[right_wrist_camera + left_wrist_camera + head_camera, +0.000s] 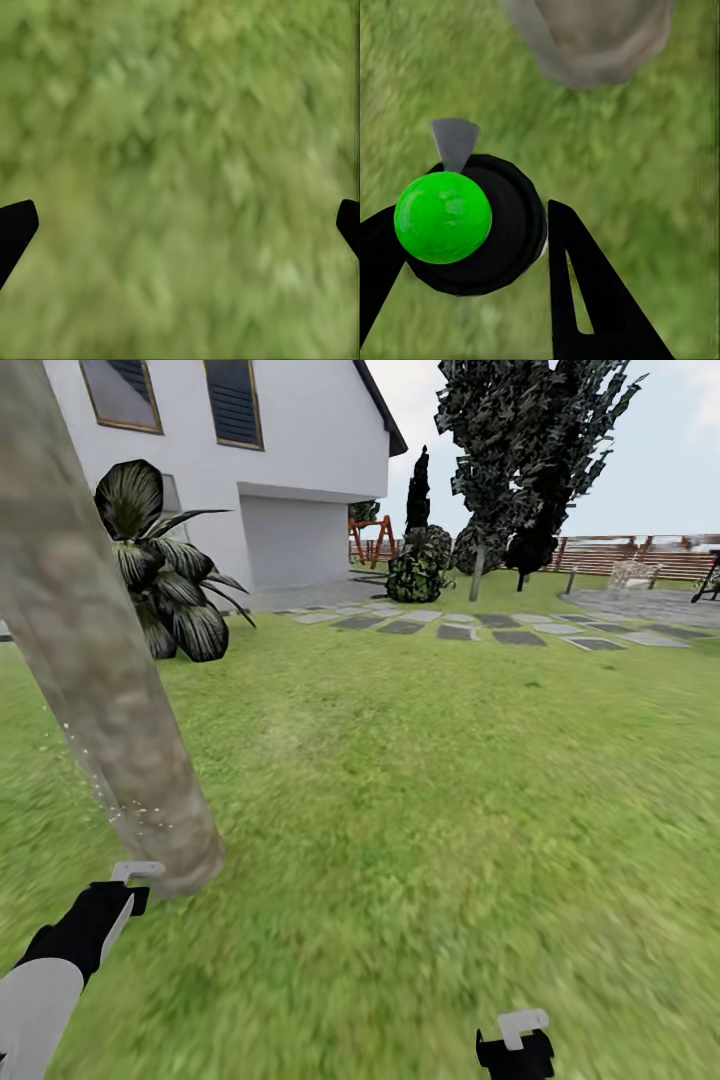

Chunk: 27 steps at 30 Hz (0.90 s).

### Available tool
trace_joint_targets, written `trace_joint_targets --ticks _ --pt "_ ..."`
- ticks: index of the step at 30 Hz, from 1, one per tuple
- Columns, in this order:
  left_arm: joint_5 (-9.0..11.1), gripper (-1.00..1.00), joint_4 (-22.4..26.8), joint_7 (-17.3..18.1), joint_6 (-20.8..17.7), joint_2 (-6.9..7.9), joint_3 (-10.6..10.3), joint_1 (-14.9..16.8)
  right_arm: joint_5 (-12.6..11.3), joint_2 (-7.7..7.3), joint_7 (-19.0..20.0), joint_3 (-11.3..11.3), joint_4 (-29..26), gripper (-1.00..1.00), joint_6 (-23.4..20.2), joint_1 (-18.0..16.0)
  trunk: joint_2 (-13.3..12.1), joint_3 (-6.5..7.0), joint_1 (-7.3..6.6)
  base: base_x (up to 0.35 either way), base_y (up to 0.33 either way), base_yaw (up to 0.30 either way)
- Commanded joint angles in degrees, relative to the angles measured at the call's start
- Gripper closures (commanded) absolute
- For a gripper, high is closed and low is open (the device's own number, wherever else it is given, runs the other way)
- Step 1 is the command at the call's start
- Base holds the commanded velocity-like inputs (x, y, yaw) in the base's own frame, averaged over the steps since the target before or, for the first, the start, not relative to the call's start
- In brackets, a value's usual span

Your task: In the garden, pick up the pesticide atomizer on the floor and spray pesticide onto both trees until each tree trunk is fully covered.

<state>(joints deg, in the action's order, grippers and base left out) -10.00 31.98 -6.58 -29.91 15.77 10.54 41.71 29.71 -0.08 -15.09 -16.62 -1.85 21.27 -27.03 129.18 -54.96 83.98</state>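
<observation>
Sprayer (pixel 465 225) gripped in left hand (pixel 472 255) beside trunk (pixel 95 660); rigid, light, hold body. Right hand (pixel 180 225) open.

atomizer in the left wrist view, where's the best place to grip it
Around the round black body below the green cap, one finger each side, as the left gripper has it. The grey nozzle stays free, pointing toward the tree trunk.

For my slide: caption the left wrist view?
Left gripper fingers clasp the green-capped atomizer above grass, near the tree trunk.
</observation>
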Motion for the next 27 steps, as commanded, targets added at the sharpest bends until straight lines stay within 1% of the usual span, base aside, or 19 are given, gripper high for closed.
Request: trace_joint_targets --ticks 1,8,22,27 --pt "-0.6 1.0 0.1 0.2 -0.3 -0.02 0.2 0.0 0.6 0.0 -0.2 -0.4 0.1 -1.0 0.2 -0.1 0.0 -0.05 0.01 0.166 -0.232 0.0" --pt "-0.6 1.0 0.1 0.2 -0.3 -0.04 0.2 0.0 0.5 0.0 -0.2 -0.4 0.0 -1.0 0.2 -0.1 0.0 -0.05 0.01 0.166 -0.232 0.015" --pt "-0.6 1.0 0.1 0.2 -0.3 -0.01 0.2 0.0 0.6 0.05 -0.2 -0.4 0.1 -1.0 0.2 -0.1 0.0 -0.05 0.01 0.167 -0.232 0.262" --pt "-0.6 1.0 0.1 0.2 -0.3 -0.03 0.2 0.0 0.5 0.06 -0.2 -0.4 0.1 -1.0 0.2 0.0 0.0 -0.05 0.01 0.177 -0.232 0.062"
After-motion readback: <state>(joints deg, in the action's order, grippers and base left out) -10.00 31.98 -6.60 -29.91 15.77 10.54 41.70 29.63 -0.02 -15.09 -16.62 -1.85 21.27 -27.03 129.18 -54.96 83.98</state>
